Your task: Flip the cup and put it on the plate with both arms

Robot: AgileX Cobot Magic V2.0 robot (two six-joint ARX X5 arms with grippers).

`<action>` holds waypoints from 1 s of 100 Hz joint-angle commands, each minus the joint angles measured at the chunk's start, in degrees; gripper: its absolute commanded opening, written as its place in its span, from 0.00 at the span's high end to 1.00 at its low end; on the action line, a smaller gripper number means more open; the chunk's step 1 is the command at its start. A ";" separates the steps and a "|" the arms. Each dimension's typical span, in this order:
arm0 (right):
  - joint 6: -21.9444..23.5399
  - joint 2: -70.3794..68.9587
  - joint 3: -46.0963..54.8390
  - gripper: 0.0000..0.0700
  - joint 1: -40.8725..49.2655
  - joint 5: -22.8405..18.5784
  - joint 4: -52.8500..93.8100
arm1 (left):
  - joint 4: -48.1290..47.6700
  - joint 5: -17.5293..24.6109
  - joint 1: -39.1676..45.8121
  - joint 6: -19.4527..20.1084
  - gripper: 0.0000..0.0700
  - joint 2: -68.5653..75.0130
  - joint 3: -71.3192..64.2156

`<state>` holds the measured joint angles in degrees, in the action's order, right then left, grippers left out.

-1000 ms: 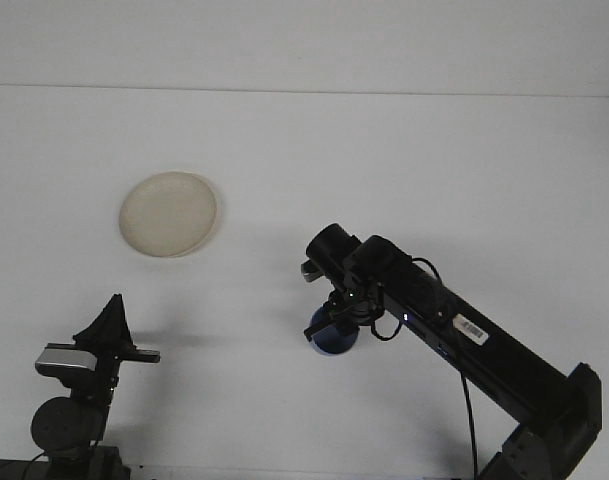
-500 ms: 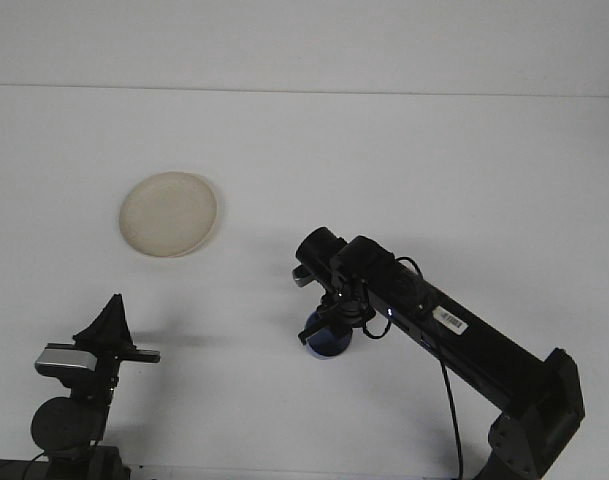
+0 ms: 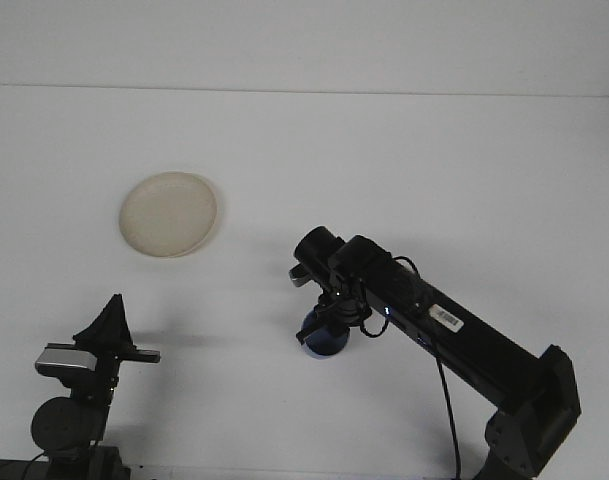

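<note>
Front view over a white counter (image 3: 434,170). The right hand (image 3: 327,318), at the end of a black arm (image 3: 454,335) reaching in from the lower right, points downward and is closed around a dark blue cup (image 3: 324,339), which sits directly beneath it and appears to be on or just above the counter surface; the exact contact cannot be made out. A cream plate (image 3: 169,213) lies well apart from this hand, up and to its left, with nothing on it. The left hand (image 3: 109,325) stands at the lower left, well apart from the cup and below the plate; whether its fingers are apart or together cannot be told from this angle.
</note>
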<state>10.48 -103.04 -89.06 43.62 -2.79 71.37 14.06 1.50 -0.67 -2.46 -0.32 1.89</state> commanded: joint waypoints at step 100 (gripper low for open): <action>-8.46 4.15 -13.27 0.26 -3.96 3.23 7.08 | 0.61 0.07 -0.11 -0.13 0.98 0.09 -1.07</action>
<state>4.86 -100.75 -100.86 40.95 0.16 76.86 14.06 1.50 -0.67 -2.46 -0.32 1.89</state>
